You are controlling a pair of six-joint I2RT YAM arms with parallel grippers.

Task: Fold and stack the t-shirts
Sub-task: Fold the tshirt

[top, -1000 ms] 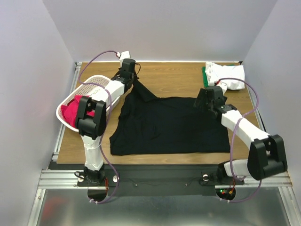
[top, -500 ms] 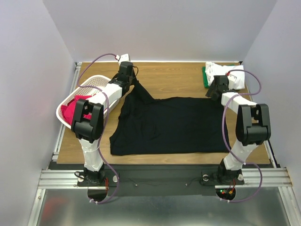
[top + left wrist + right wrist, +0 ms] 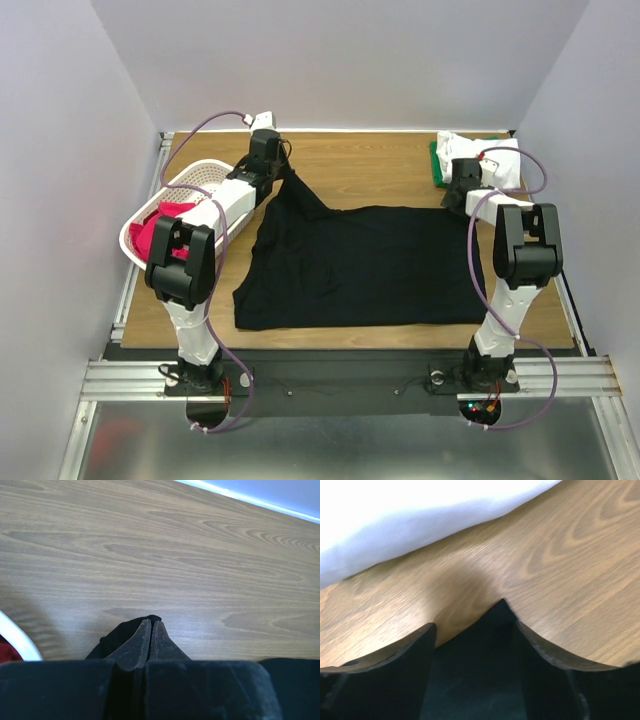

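A large black t-shirt (image 3: 360, 265) lies spread flat on the wooden table. My left gripper (image 3: 284, 173) is shut on its far-left corner, which it holds pulled out toward the back; in the left wrist view the closed fingertips (image 3: 151, 622) pinch black fabric (image 3: 117, 636). My right gripper (image 3: 458, 197) is at the shirt's far-right corner. Its jaws stand apart, open, in the right wrist view (image 3: 474, 625), with the black corner (image 3: 496, 617) lying between them. A white t-shirt (image 3: 482, 155) lies on a green one (image 3: 435, 160) at the back right. Pink/red shirts (image 3: 158, 236) sit in the basket.
The white lattice basket (image 3: 192, 180) stands at the left edge beside my left arm. The white shirt (image 3: 420, 520) lies just beyond my right fingers. Bare wood (image 3: 370, 170) shows behind the black shirt. Grey walls close in three sides.
My right arm swung from over the shirt's right side out to its far-right corner and lowered there, and its jaws narrowed. The left gripper kept its hold and barely moved.
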